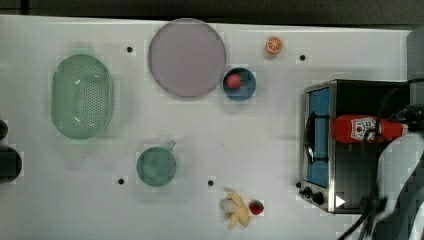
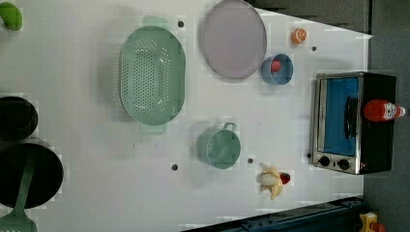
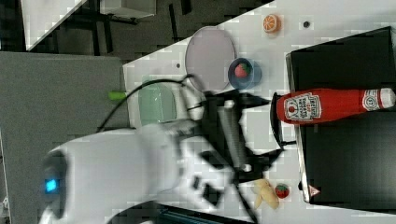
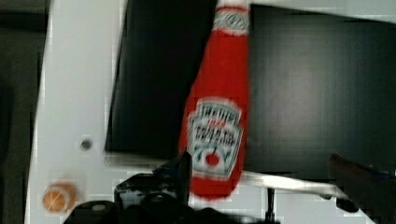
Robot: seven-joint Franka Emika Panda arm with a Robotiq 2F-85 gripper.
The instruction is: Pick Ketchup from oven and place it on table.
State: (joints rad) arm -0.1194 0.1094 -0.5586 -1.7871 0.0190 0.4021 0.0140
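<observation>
The Ketchup (image 1: 365,129) is a red bottle with a white label. It lies on its side on the black top of the oven (image 1: 360,170), base at the door edge and white cap toward the back. It also shows in the left view as the Ketchup (image 2: 382,110) on the oven (image 2: 377,140), and in the right view as the Ketchup (image 3: 327,105). My gripper (image 3: 268,130) is open and holds nothing; in the right view it is left of the bottle's base, apart from it. In the wrist view the Ketchup (image 4: 217,116) reaches down beside one finger of the gripper (image 4: 268,172). The white table (image 1: 225,150) carries everything.
On the table stand a purple plate (image 1: 186,57), a blue bowl (image 1: 246,89) with a red fruit, an orange half (image 1: 273,45), a green colander (image 1: 82,96), a green cup (image 1: 156,166) and a banana (image 1: 237,210) beside a strawberry (image 1: 256,207). My white arm (image 1: 400,170) hangs over the oven's back.
</observation>
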